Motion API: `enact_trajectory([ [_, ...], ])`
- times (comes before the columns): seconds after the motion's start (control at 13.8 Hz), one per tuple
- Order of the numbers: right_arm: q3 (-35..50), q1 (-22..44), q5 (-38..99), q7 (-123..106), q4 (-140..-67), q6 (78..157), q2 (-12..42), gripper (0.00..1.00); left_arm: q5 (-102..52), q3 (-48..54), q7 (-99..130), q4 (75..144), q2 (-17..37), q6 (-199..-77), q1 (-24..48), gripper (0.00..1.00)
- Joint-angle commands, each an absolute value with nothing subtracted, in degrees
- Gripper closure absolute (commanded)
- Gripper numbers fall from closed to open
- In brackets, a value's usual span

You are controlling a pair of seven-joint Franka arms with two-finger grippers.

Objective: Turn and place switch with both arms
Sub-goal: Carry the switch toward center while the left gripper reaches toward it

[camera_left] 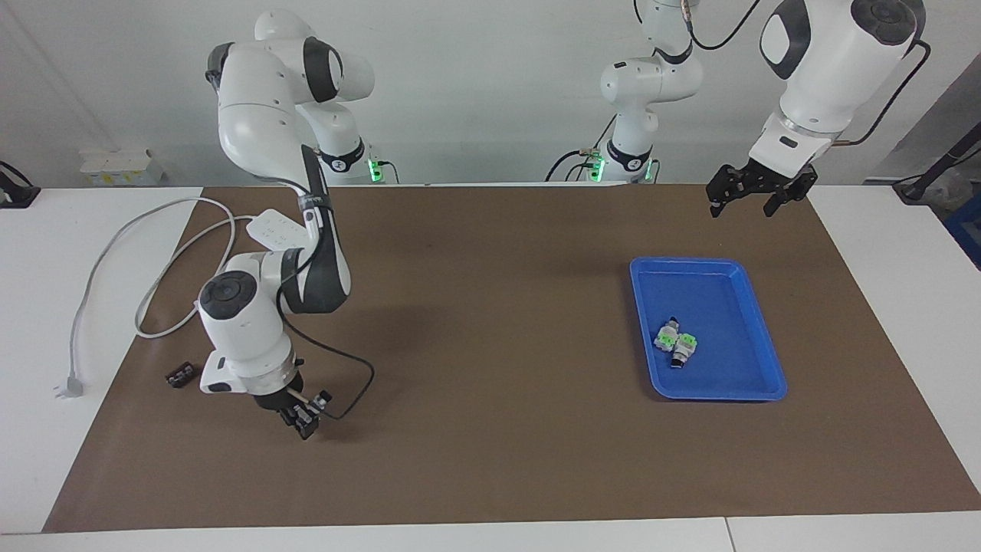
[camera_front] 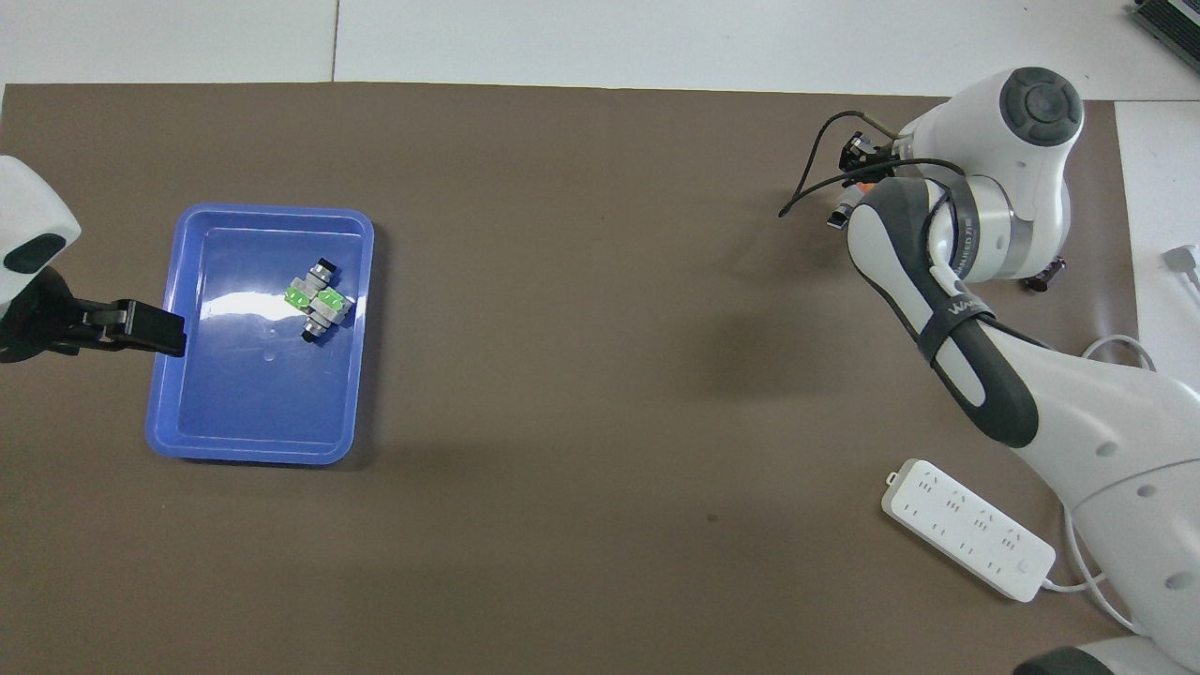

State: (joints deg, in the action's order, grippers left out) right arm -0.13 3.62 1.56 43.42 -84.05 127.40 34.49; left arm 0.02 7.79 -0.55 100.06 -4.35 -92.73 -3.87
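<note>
My right gripper (camera_left: 303, 422) is low at the mat near the right arm's end of the table. The switch (camera_front: 847, 212) shows only as a bit of orange with a black end under the right arm's wrist, right at the gripper; most of it is hidden. I cannot tell whether it is gripped. My left gripper (camera_left: 755, 198) is open and empty, raised in the air by the blue tray's (camera_left: 709, 263) edge. It also shows in the overhead view (camera_front: 141, 328).
Two alike green switches (camera_left: 674, 343) lie side by side in the blue tray (camera_front: 272, 212). A white power strip (camera_front: 966, 530) with its cable lies near the right arm's base. A small black part (camera_left: 179, 376) lies on the mat beside the right gripper.
</note>
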Motion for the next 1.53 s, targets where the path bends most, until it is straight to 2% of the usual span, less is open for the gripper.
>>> enact_trajectory([
  [0.0, 0.97, 4.57, 7.27, 44.56, -96.23, 121.59, 21.56, 1.0, -0.53, 7.73, -0.53, 102.3, -6.24, -94.04, -3.43, 0.0],
  [0.29, 1.58, 7.55, 18.88, 54.45, -97.56, 112.52, 13.99, 1.0, -0.61, 8.17, -0.26, 106.15, -8.17, -95.96, -3.16, 0.0],
  [0.58, 1.58, 12.65, 28.01, 68.96, -97.56, 112.67, 10.47, 1.0, -8.58, 8.17, -0.09, 108.9, -9.76, -96.33, -1.84, 0.02],
  [0.87, 1.58, 17.65, 33.22, 79.78, -97.21, 116.09, 10.19, 1.0, -18.68, 8.17, -0.09, 113.46, -11.86, -100.01, -0.45, 0.06],
  [1.09, 1.67, 19.6, 36.2, 83.76, -96.95, 116.46, 10.2, 1.0, -28.53, 8.26, -0.09, 113.47, -11.95, -100.02, -0.18, 0.1],
  [1.24, 1.76, 20.03, 37.44, 84.55, -96.86, 115.67, 10.19, 1.0, -33.99, 8.26, -0.09, 113.55, -12.04, -100.37, 1.31, 0.16],
  [1.31, 1.93, 20.65, 38.14, 84.72, -96.77, 115.84, 10.28, 1.0, -36.28, 8.26, 0.0, 113.73, -12.04, -101.07, 1.93, 0.29],
  [1.45, 2.02, 20.92, 38.23, 85.51, -96.42, 115.58, 10.46, 1.0, -39.45, 8.26, 3.23, 113.82, -12.22, -101.6, 3.42, 0.4],
])
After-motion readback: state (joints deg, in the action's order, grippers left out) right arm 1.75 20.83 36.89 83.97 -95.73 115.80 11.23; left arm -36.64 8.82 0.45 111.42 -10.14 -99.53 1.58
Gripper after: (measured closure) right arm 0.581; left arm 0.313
